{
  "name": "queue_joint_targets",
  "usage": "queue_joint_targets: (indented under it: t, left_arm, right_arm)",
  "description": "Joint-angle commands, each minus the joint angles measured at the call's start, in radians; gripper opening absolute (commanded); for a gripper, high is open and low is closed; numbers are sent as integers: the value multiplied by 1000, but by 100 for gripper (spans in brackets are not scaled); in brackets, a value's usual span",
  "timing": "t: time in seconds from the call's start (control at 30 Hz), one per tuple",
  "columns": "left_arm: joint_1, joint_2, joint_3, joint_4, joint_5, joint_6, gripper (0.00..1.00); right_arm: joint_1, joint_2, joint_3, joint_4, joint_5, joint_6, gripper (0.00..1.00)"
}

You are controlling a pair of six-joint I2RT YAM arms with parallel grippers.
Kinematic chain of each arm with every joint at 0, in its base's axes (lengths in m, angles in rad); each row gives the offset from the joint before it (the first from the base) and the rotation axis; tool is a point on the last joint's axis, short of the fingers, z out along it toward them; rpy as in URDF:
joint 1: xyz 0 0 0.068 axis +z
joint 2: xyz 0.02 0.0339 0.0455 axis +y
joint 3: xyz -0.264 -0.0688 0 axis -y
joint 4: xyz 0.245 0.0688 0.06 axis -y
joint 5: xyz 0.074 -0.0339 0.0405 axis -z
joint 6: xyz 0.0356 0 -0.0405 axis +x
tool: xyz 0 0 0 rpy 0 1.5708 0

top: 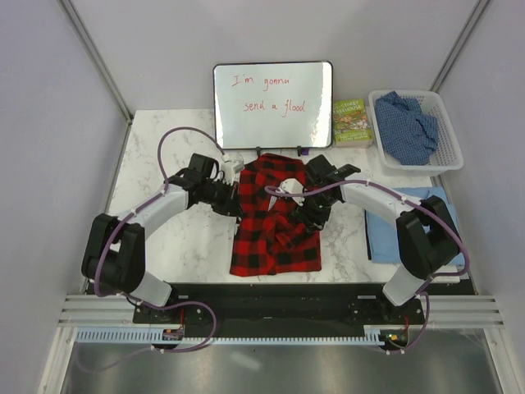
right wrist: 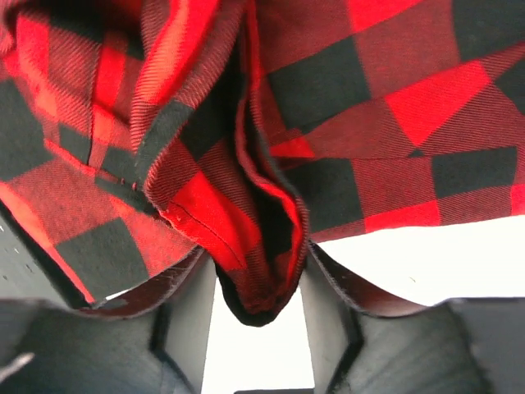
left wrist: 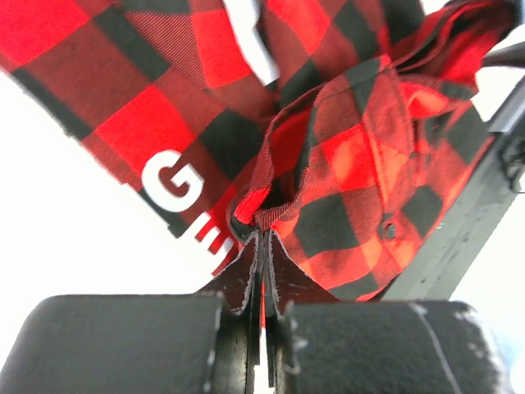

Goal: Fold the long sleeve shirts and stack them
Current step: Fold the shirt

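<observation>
Top external view shows a white marble surface (top: 176, 238) with grey walls (top: 49, 123) around it. At the back stand one whiteboard (top: 273, 103) with red writing, one green book (top: 352, 121) and one white basket (top: 449, 156).

There are three shirts. The red and black checked shirt (top: 275, 230) lies in the middle of the surface, bunched up near its middle. The light blue shirt (top: 385, 234) lies flat on the right, and the right arm (top: 410, 230) hides part of it. The dark blue shirt (top: 408, 127) sits crumpled in the basket.

There are two arms, and both reach onto the red shirt. The left hand (left wrist: 262, 263) is clenched on an edge of the red shirt. White letters on that shirt are cut off, and only a G is easy to read. The right hand (right wrist: 256, 271) has one finger on each side of a fold of the red shirt. I cannot tell if it is squeezing the fold.
</observation>
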Motion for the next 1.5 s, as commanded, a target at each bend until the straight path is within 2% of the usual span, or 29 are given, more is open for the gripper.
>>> queue_joint_targets:
  t: [0.0, 0.23, 0.27, 0.3, 0.33, 0.4, 0.43, 0.53, 0.6, 0.77, 0.87, 0.9, 1.0, 1.07, 1.13, 1.27, 1.4, 1.47]
  left_arm:
    - [9, 13, 24, -48, -80, 79, 2]
    - [23, 30, 22, -48, -112, 97, 2]
    - [23, 30, 16, -46, -121, 100, 2]
    - [23, 32, 13, -42, -125, 109, 2]
    - [23, 47, 15, -42, -129, 120, 7]
    - [35, 56, 19, -34, -122, 128, 20]
    - [52, 35, 16, -25, -85, 142, 31]
    - [58, -54, -33, 73, 32, 166, 45]
    - [55, -137, -70, 147, 87, 166, 50]
    - [-52, -149, -64, 233, -29, 145, 54]
    - [-132, -118, -62, 313, -103, 99, 55]
    - [-151, -102, -63, 333, -112, 90, 54]
    - [-224, -74, -60, 402, -149, 63, 54]
    - [-249, -36, -44, 412, -154, 38, 56]
    - [-235, 12, -22, 413, -113, 40, 61]
    - [-197, 95, 45, 330, 142, 161, 62]
    - [-186, 153, 67, 298, 204, 223, 62]
    - [-185, 152, 38, 326, 202, 251, 57]
  right_arm:
    - [-28, 32, 85, 22, -1, 127, 48]
    - [-50, 96, 134, 11, -19, 234, 39]
    - [-50, 118, 139, 8, -9, 249, 39]
    - [-51, 129, 152, 2, -6, 277, 51]
    - [-56, 138, 160, 0, -7, 291, 58]
    - [-65, 152, 178, -17, -41, 308, 64]
    - [-74, 147, 178, -17, -62, 329, 65]
    - [-134, 109, 174, -35, -156, 336, 75]
    - [-171, 67, 165, -53, -203, 337, 79]
    - [-193, 1, 117, -57, -252, 348, 74]
    - [-193, 13, 114, -23, -311, 377, 62]
    - [-191, 20, 126, -21, -349, 395, 47]
    - [-183, 44, 132, -20, -447, 427, 38]
    - [-170, 50, 126, -24, -458, 418, 39]
    - [-162, 49, 109, -32, -455, 379, 46]
    - [-162, 70, 120, -20, -424, 352, 49]
    - [-162, 118, 207, -30, -440, 349, 52]
    - [-162, 162, 262, -24, -464, 375, 52]
